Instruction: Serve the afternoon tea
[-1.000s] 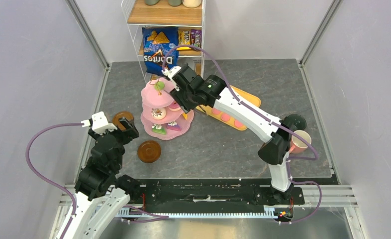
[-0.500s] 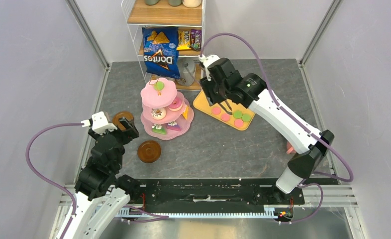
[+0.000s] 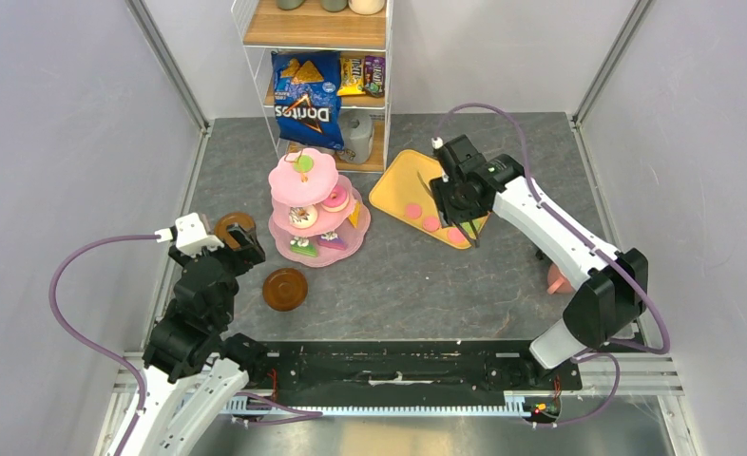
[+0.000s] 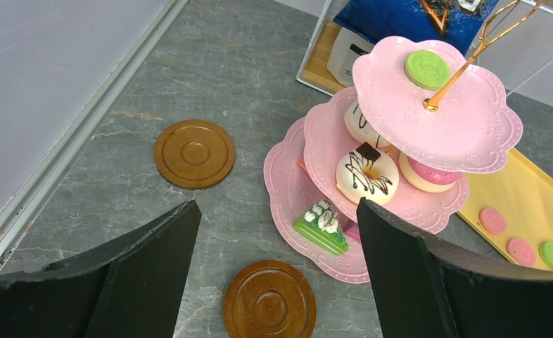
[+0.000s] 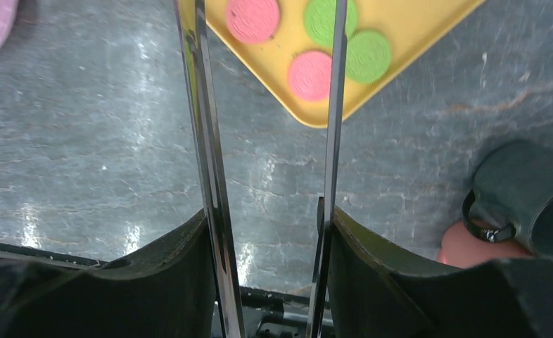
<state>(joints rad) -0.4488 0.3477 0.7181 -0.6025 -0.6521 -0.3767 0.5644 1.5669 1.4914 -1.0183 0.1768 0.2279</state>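
Note:
The pink three-tier stand [image 3: 341, 249] holds a green macaron [image 3: 304, 163] on top, with donuts and cake slices below. In the left wrist view the stand [image 4: 288, 190], its green macaron [image 4: 427, 68], a white donut [image 4: 367, 172] and a green cake slice [image 4: 321, 225] show. My left gripper [image 4: 275, 208] is open and empty above two brown saucers [image 4: 194, 153] [image 4: 269, 301]. My right gripper [image 3: 457, 195] is shut on the metal tongs [image 5: 203, 141], over the yellow tray [image 5: 414, 28]. The tongs' arms stand apart over pink [image 5: 310, 74] and green [image 5: 369, 55] macarons.
A dark-green mug [image 5: 523, 197] and a pink mug [image 5: 471, 246] lie at the right, the pink mug [image 3: 557, 278] partly behind my right arm. A shelf rack with the blue Doritos bag [image 3: 305, 100] stands at the back. Grey walls close both sides.
My right arm has swung right from the stand to over the yellow tray, carrying the tongs. The green macaron stays on the top tier. The left arm has not moved.

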